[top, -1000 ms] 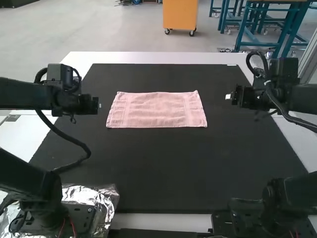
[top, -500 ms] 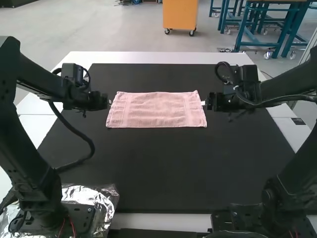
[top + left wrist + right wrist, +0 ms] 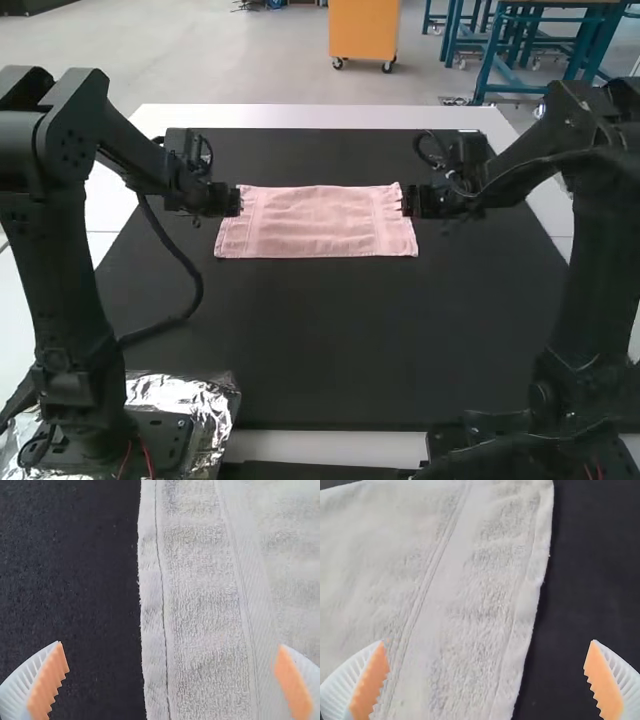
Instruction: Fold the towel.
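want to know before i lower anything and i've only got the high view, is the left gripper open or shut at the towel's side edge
Observer: Open. The left wrist view shows the left gripper with its fingers wide apart: one lies against the black mat, the other against the towel, with the side edge running between them.

Operator: ok, and the right one, can't make out its fingers from up here

Observer: The right gripper is open too. In the right wrist view the towel's other side edge runs between its spread fingers, and neither finger is pinching cloth.
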You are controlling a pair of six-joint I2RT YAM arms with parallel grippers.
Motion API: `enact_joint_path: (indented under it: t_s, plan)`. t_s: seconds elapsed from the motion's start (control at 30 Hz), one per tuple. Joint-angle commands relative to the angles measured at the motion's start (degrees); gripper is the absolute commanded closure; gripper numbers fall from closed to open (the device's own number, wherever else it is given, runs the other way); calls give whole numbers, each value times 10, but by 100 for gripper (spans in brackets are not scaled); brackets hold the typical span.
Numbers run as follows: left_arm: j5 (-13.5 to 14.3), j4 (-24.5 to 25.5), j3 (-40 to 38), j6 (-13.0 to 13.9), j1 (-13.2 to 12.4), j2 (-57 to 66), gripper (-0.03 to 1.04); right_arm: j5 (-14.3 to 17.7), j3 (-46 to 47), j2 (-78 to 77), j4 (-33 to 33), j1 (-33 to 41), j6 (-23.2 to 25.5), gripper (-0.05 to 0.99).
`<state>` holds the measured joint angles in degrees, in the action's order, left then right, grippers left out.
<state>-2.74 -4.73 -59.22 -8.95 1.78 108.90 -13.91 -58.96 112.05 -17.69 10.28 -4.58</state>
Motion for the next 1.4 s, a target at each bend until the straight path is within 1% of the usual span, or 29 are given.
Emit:
enact_joint_path:
  t_s: [0.0,0.07,0.13,0.23,0.4,0.67,0.83,0.9,1.17,1.23,1.37]
  plan:
    - [19,-10,-38,10,1,22,4,5,-47,29,-4,4,-15,3]
    - [29,-13,-57,10,1,41,4,6,-70,53,-5,4,-16,3]
    - [33,-12,-76,10,-2,60,4,5,-93,77,-5,4,-17,3]
    - [34,-8,-104,18,-6,84,4,5,-128,108,-3,3,-25,3]
    - [34,-5,-141,21,-8,116,5,5,-173,148,-4,3,-29,3]
    - [36,2,-177,26,-12,150,5,5,-240,195,10,2,-36,3]
    - [37,8,-194,32,-13,168,5,8,-276,221,38,1,-39,3]
    - [37,13,-201,33,-13,173,5,20,-292,231,53,1,-44,3]
    - [37,17,-231,31,-13,196,6,24,-330,259,86,3,-46,3]
    - [37,23,-240,31,-13,204,6,33,-335,265,90,4,-46,3]
    - [37,35,-253,26,-13,217,6,38,-346,274,107,4,-47,3]
